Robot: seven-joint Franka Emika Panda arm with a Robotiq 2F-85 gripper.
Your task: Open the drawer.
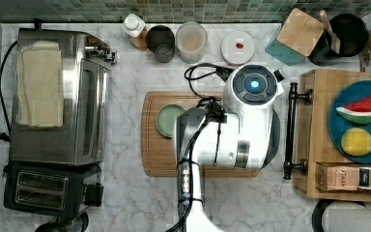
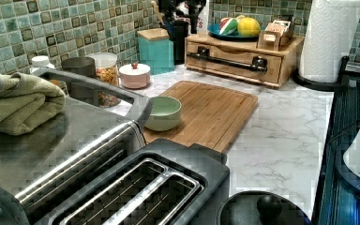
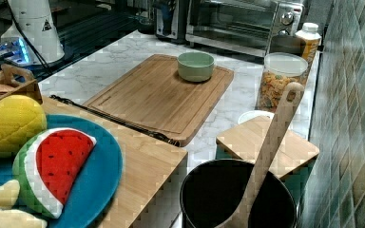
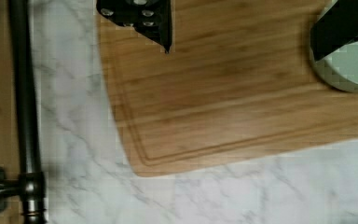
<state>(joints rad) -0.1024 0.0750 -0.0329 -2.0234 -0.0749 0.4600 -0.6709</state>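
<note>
Drawer [image 2: 234, 58] sits closed in the front of a bamboo box [image 1: 321, 130] at the top view's right edge of the marble counter [image 1: 130, 193]. Its black bar handle [image 1: 290, 130] runs along the box face on two posts; in the left view the handle [image 2: 227, 61] spans most of the drawer front.

Robot arm [image 1: 232, 130] hangs over the cutting board [image 1: 157, 145], in the top view just left of the handle, not touching it.

Wrist view: gripper [image 4: 256, 28] is spread wide with nothing between its fingers. One dark finger [image 4: 142, 16] is over the bare cutting board [image 4: 223, 93]; the other finger [image 4: 345, 23] overlaps the rim of the green bowl [image 4: 354, 65]. The handle [image 4: 23, 102] lies off to the side across a strip of marble, well apart from both fingers.

Green bowl [image 1: 169, 120] rests on the board at the end far from the drawer. A blue plate [image 1: 362, 145] with a toy watermelon slice [image 1: 362, 108] sits on top of the box.
</note>
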